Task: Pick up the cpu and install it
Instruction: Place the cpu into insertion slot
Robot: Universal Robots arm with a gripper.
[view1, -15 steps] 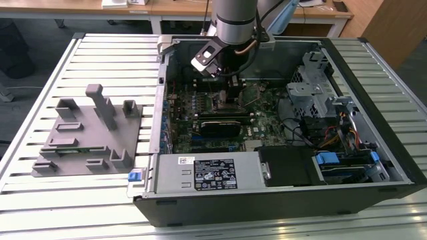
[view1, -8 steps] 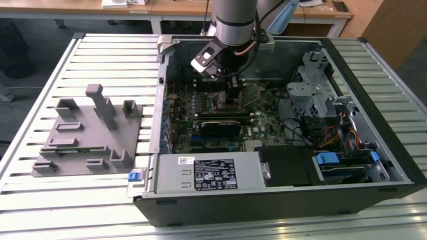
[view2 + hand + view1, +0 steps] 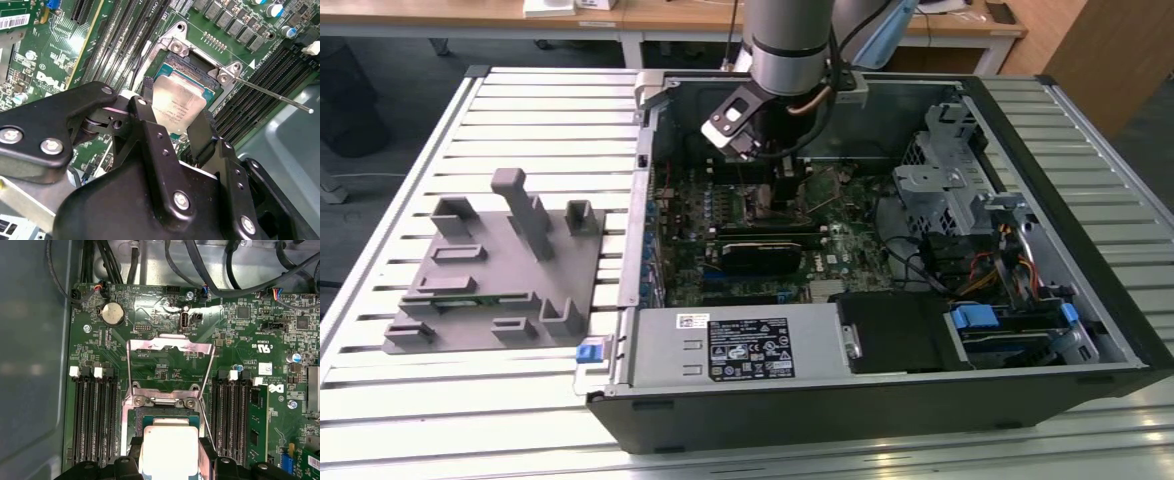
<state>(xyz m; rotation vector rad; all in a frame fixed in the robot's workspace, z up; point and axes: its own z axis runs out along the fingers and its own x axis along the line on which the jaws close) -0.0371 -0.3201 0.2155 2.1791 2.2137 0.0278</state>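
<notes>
Cpu (image 3: 177, 107) lies flat, silvery face up, over the socket (image 3: 176, 46); gripper (image 3: 175, 114) fingers (image 3: 201, 132), widely spread, straddle its two opposite edges.

I take this for a robotics lab or test workshop set up in an office-like room. The arm (image 3: 790, 40) I run stands over a table (image 3: 520, 120) built of slatted aluminium profiles. On the table, an opened desktop computer case (image 3: 854, 415) lies on its side with its green motherboard (image 3: 240, 340) bare. Toward the table's edge at the exterior view's left sits a grey plastic fixture (image 3: 494, 270). Beyond the far edge stand pale wooden desks (image 3: 667, 15).
</notes>
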